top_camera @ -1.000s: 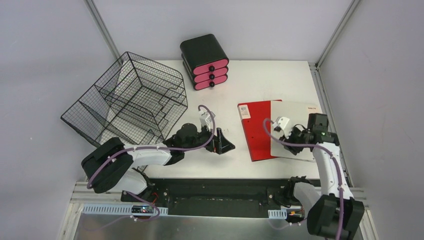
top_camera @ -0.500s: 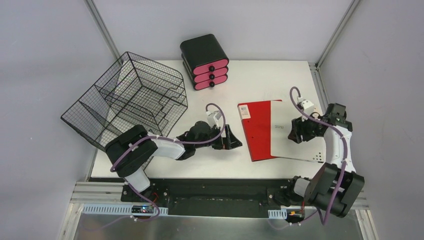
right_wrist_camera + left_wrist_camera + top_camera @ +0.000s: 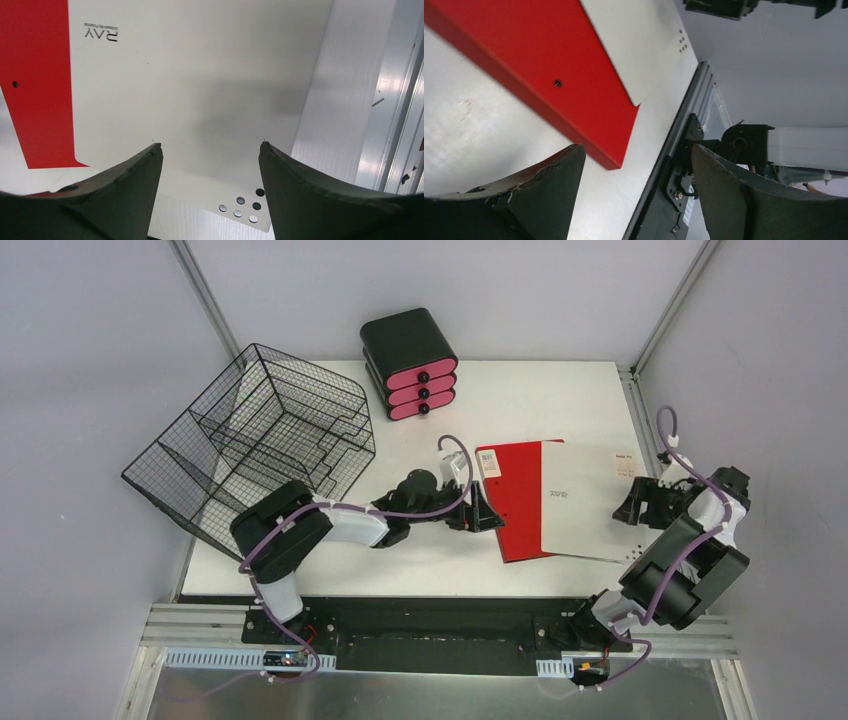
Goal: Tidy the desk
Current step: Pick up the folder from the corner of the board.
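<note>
Left end effector (image 3: 487, 515) and right end effector (image 3: 632, 502) both released, with the red-and-white notebook (image 3: 520, 510) between them on the white tabletop (image 3: 520, 400).
From above, your left end effector covers the notebook's left edge, so you can't tell whether it touches. The left wrist view shows spread fingers (image 3: 544, 190) with the red near corner, bare tabletop and the table's dark metal edge between them. Your right jaws hang apart and empty over the white cover. That wrist view catches small dots (image 3: 240, 207) near the corner, which are faint from above. The right arm hides the tabletop's near-right corner.

Plain pale grey walls (image 3: 450, 280) stand on 3 sides, joined by 2 metal corner posts (image 3: 203, 295)
</note>
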Controlling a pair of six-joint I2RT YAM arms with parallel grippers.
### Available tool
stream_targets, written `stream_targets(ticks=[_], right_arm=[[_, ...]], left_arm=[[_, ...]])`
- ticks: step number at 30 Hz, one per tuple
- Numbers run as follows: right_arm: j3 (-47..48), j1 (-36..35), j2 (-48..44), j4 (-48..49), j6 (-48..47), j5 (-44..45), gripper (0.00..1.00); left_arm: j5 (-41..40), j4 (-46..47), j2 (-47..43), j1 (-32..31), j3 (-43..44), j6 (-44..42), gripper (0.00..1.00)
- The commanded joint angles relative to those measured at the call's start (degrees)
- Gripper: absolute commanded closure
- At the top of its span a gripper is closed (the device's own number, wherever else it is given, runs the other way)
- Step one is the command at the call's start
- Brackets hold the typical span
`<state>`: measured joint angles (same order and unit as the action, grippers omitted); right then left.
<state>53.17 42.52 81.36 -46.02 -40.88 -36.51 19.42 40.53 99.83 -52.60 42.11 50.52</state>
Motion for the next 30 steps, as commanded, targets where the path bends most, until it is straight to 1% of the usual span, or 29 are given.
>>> stream_targets(ticks=[1,5,12,17,23,26,28,30], right_arm=[[3.1,3.6,3.0,1.9,-1.6,-2.6,0.26],[4.0,5.2,6.0,2.1,-1.9,-3.4,0.25],[4.3,5.3,8.5,2.1,-2.0,-3.3,0.22],[4.2,5.5,9.7,1.5,-2.4,-2.6,0.23],[4.7,5.6,12.2,-0.7,-3.9,-4.1,0.23],[4.8,5.6,12.5,-2.0,-4.7,-5.7,0.25],[5.1,5.6,12.4,-3.2,-5.2,-6.9,0.26],[5.5,5.6,12.3,-4.6,-5.8,-8.2,0.27]], left_arm=[[5.5,2.5,2.5,-1.0,6.7,-2.8,0.2],[6.8,-0.3,7.0,-1.8,13.2,-2.2,0.2],[7.8,-1.5,16.6,-2.5,23.6,2.0,0.2],[6.3,-7.7,21.4,-3.1,30.2,2.5,0.19],[3.4,-13.2,22.7,-3.3,32.2,1.3,0.17],[1.6,-18.5,23.2,-3.3,33.7,0.0,0.15],[0.0,-21.7,23.6,-3.2,34.5,-0.9,0.12],[-0.6,-22.4,23.9,-3.3,34.6,-1.0,0.09]])
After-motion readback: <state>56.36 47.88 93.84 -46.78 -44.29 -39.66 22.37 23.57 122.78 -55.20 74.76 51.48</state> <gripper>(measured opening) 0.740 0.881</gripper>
